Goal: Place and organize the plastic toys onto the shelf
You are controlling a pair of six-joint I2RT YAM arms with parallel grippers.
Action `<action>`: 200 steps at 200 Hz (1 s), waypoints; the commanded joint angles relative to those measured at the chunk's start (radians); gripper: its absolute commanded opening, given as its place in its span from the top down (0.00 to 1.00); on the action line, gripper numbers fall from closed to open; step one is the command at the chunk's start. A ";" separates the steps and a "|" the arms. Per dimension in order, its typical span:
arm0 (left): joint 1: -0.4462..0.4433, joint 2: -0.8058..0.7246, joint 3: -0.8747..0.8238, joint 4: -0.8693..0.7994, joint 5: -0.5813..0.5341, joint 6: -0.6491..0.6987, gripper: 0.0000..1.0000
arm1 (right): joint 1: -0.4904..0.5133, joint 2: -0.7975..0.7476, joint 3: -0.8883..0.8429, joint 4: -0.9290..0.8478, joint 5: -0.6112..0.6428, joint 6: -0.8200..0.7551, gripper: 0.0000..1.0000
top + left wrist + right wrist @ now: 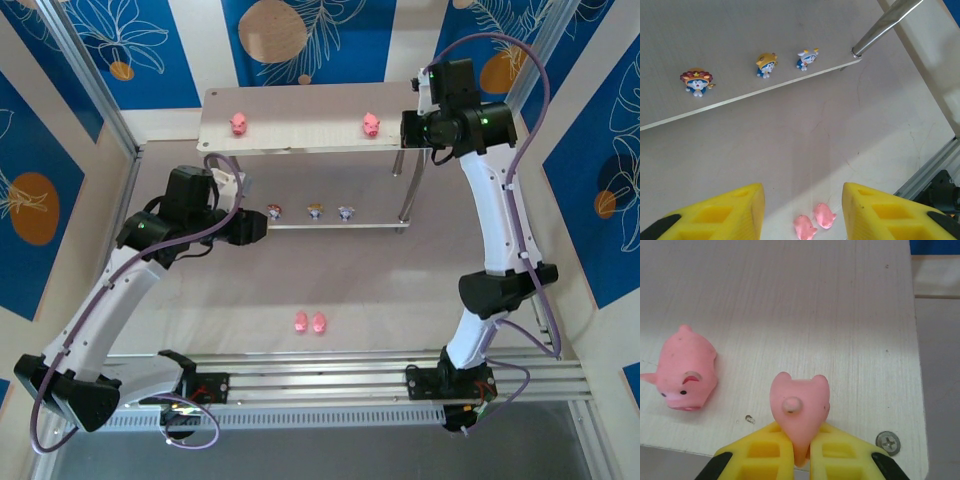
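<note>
The pink pig (800, 402), clamped between the right fingers (765, 452) at the shelf (815, 300) edge, could be tipped off if released.

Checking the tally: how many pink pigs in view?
5. Left pig and right pig on the shelf top; held pig in the right gripper at its edge; two pigs side by side on the table. Arms may hide more.

Right gripper (800, 434): lower body of the pinched pig (799, 402) vanishes between yellow fingers (765, 452), themselves cropped at the bottom edge. Beside the left gripper (260, 228), figurines (315, 210) too small to read from above.
</note>
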 commanded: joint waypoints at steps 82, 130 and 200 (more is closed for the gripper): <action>0.032 0.000 0.005 -0.011 0.039 0.033 0.54 | -0.015 0.065 0.053 -0.014 -0.029 -0.010 0.64; 0.041 -0.003 -0.001 -0.014 0.041 0.036 0.54 | -0.016 0.078 0.053 -0.005 -0.031 -0.001 0.62; 0.053 -0.007 -0.008 -0.019 0.039 0.039 0.53 | -0.023 0.050 0.037 0.037 -0.061 0.020 0.43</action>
